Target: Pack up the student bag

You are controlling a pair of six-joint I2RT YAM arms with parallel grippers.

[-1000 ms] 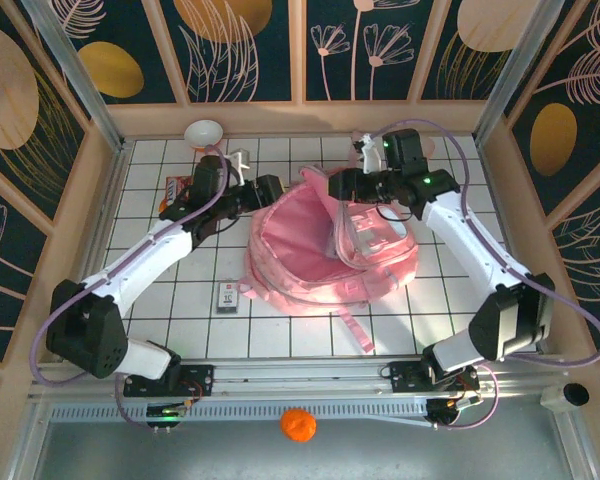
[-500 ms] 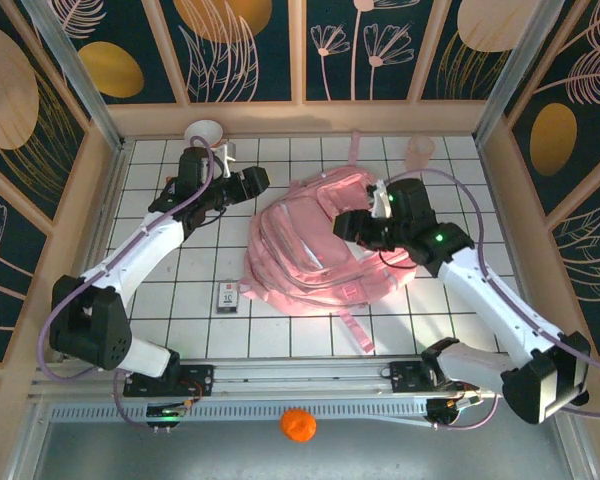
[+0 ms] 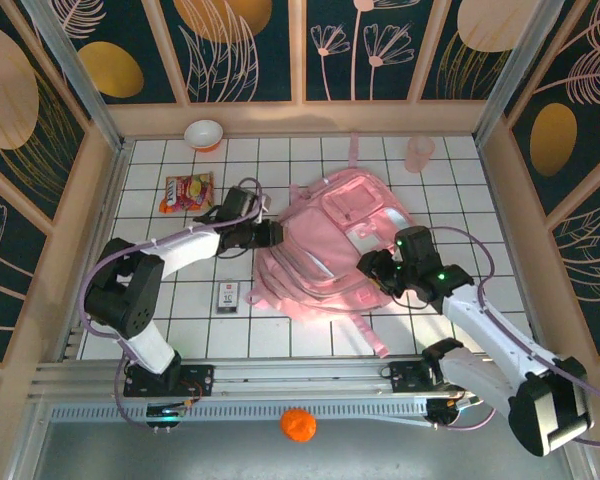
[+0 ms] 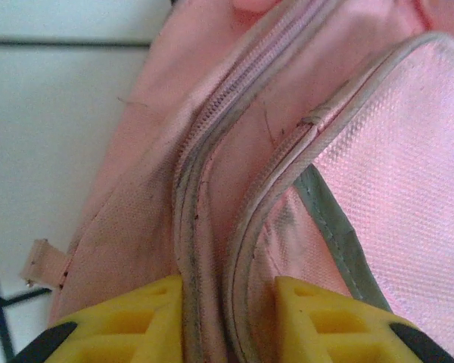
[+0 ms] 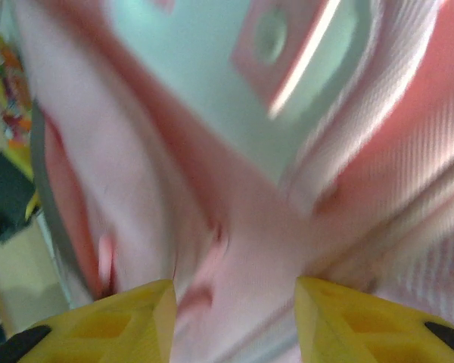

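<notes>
The left gripper (image 4: 228, 306) has come down from the upper left of the overhead frame to the left edge of the student bag (image 3: 332, 238). Its jaws, wide a second ago, are now closing on a fold of pink fabric beside the zip seam. The right gripper (image 3: 373, 266) has moved from the top of the bag to its lower right edge. Its wrist view is blurred, with pink fabric between the fingers (image 5: 340, 318), so I cannot tell if it grips. The bag, lifted open before, now lies flatter at the centre of the tiled table (image 3: 310, 335). The snack packet (image 3: 187, 190) lies outside it at upper left, so I judge the packing is not finished.
</notes>
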